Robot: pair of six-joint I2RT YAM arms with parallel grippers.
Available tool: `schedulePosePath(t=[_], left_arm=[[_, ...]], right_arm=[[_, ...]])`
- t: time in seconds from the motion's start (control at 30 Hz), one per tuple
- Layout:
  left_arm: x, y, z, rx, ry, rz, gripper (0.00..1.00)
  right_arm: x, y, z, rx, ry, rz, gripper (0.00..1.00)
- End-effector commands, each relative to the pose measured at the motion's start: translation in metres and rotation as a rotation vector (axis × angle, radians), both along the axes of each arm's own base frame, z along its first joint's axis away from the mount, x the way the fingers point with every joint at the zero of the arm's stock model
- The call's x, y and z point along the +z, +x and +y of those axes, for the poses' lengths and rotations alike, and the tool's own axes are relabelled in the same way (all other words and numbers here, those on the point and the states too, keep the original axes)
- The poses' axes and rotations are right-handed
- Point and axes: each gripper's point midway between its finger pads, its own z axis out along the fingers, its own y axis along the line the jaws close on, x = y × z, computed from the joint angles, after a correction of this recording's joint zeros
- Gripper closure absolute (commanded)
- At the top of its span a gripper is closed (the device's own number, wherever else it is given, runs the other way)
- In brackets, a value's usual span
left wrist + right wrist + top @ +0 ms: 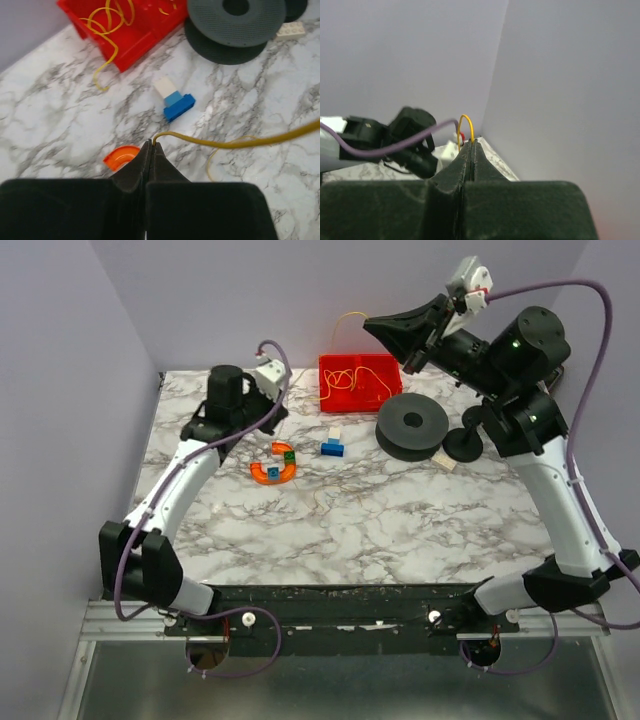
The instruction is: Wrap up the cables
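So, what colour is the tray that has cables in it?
The tray is red; it shows best in the top external view.

Left gripper (151, 146) closed, well above table — right gripper (472, 144) closed, high.

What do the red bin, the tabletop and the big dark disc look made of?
The red bin looks like smooth moulded plastic: uniform bright colour. The tabletop shows grey-veined white marble patterning, possibly printed laminate rather than stone. The dark disc seems matte plastic or rubber: dull, finely textured face.
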Motion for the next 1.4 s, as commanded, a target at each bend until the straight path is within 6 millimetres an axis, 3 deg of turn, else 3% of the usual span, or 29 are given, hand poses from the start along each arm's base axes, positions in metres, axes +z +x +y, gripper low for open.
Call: schedulePosePath(t=[0.0, 0.1, 0.23, 0.4, 0.47, 0.53, 0.57, 0.63, 0.73, 0.83, 0.93, 1.03, 1.17, 1.27, 1.37], left_arm=[[0.119, -0.005, 0.077, 0.198, 0.081, -0.213, 1.0], [0.174, -0.036, 0.115, 0.286, 0.218, -0.303, 1.0], [0.233, -0.075, 0.178, 0.496, 0.444, -0.442, 1.0], [0.278, -0.108, 0.247, 0.776, 0.7, -0.542, 1.0], [0.274, -0.111, 0.257, 0.792, 0.79, -0.531, 1.0], [0.249, -0.107, 0.263, 0.784, 0.872, -0.475, 1.0], [0.228, -0.102, 0.264, 0.759, 0.918, -0.431, 1.0], [0.176, -0.094, 0.259, 0.65, 0.982, -0.334, 1.0], [0.081, -0.084, 0.246, 0.456, 1.015, -0.165, 0.97], [-0.012, -0.086, 0.236, 0.302, 1.029, 0.028, 0.75], [-0.075, -0.095, 0.23, 0.209, 1.033, 0.159, 0.49], [-0.1, -0.104, 0.222, 0.121, 1.023, 0.159, 0.32], [-0.096, -0.123, 0.197, -0.058, 0.922, 0.142, 0.25], [-0.077, -0.119, 0.177, -0.106, 0.824, 0.102, 0.24], [-0.034, -0.102, 0.128, -0.111, 0.553, 0.035, 0.26]], right_arm=[[0.015, -0.014, -0.043, -0.17, -0.009, -0.092, 0.99], [-0.003, -0.014, -0.045, -0.177, -0.069, -0.093, 0.99], [-0.04, -0.018, -0.026, -0.065, -0.137, -0.05, 0.99], [-0.073, -0.028, 0.011, 0.147, -0.143, 0.054, 0.99], [-0.091, -0.025, 0.025, 0.187, -0.163, 0.108, 0.99], [-0.113, -0.019, 0.035, 0.203, -0.183, 0.163, 0.99], [-0.125, -0.015, 0.039, 0.204, -0.195, 0.183, 0.99], [-0.149, -0.005, 0.044, 0.188, -0.216, 0.228, 0.99], [-0.196, 0.006, 0.046, 0.156, -0.264, 0.329, 0.99], [-0.246, 0.008, 0.045, 0.144, -0.315, 0.428, 0.99], [-0.292, 0.007, 0.044, 0.141, -0.37, 0.522, 0.99], [-0.324, 0.003, 0.046, 0.172, -0.414, 0.603, 0.99], [-0.349, 0.007, 0.047, 0.171, -0.46, 0.663, 0.99], [-0.36, 0.006, 0.049, 0.19, -0.489, 0.699, 0.99], [-0.37, 0.003, 0.051, 0.218, -0.51, 0.743, 0.99]])
